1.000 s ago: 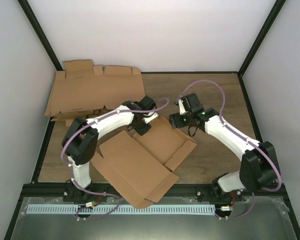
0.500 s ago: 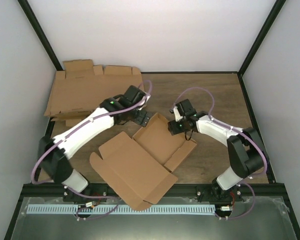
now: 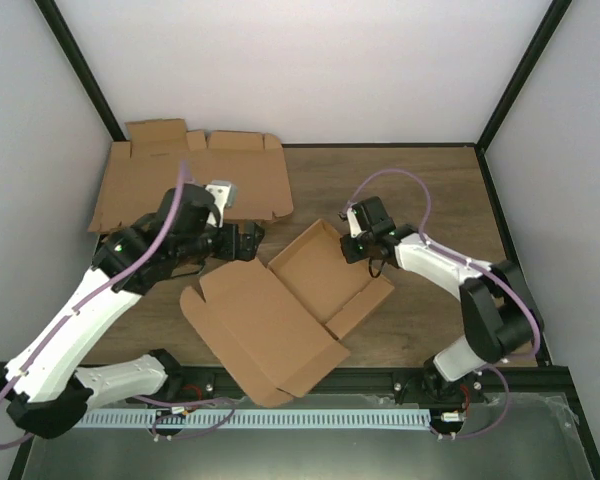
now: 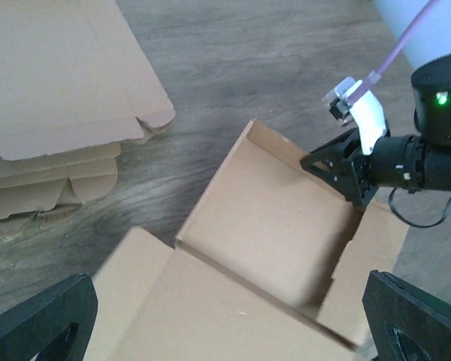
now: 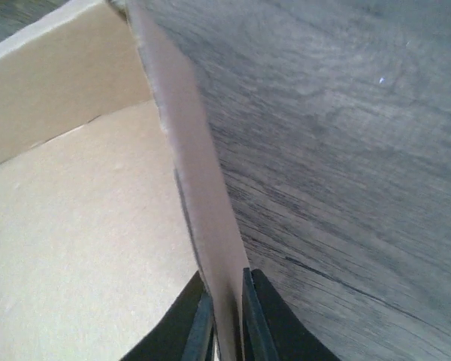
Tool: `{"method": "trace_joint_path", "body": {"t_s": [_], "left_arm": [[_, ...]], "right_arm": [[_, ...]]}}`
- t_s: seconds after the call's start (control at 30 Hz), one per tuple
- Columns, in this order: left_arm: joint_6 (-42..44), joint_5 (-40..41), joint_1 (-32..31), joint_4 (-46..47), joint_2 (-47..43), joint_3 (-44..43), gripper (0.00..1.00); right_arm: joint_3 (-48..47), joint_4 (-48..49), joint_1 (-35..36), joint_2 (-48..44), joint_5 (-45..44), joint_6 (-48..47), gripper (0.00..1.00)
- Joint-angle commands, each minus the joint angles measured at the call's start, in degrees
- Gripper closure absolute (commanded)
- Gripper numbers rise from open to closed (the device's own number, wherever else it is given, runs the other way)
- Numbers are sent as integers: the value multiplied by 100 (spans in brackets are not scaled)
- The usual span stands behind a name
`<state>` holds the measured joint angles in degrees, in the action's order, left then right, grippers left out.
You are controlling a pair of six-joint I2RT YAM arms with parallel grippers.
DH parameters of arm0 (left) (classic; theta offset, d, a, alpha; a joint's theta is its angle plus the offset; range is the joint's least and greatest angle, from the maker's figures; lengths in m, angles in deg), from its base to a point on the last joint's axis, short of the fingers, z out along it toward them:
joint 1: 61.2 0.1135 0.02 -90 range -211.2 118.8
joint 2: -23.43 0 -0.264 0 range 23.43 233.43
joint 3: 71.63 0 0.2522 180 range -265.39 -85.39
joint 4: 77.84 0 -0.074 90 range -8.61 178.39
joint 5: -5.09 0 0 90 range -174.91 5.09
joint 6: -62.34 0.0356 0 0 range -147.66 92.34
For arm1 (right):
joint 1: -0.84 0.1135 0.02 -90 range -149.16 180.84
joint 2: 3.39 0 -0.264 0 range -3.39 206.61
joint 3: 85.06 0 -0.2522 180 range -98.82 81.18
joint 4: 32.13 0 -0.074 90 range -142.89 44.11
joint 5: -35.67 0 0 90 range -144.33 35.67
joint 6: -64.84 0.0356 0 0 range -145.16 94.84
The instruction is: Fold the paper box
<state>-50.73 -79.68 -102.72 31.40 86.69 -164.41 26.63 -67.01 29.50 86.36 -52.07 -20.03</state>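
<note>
Brown paper box (image 3: 270,320), lengthwise near-left to far-right

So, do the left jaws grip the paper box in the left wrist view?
No, the left jaws stand wide open, far apart over the paper box, gripping nothing.

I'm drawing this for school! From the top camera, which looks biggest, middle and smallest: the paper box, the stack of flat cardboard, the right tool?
First: paper box and stack of flat cardboard, too alike to rank; the left arm hides part of the stack.
Last: right tool, clearly smallest.
</note>
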Motion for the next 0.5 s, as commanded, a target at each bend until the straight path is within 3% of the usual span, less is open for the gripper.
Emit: {"method": "trace_joint_path", "body": {"t_s": [0.0, 0.17, 0.33, 0.47], "left_arm": [[-312, -129, 13, -558, -288, -671, 0], [-312, -297, 21, -648, -361, -1277, 0], [-304, -324, 19, -631, -407, -1714, 0], [-159, 216, 20, -695, -464, -1705, 0]], "right_arm": [[215, 495, 25, -688, -65, 34, 91], [551, 771, 26, -1309, -54, 144, 99], [990, 1067, 16, -1979, -415, 487, 99], [1371, 1292, -51, -2520, -796, 864, 99]]}}
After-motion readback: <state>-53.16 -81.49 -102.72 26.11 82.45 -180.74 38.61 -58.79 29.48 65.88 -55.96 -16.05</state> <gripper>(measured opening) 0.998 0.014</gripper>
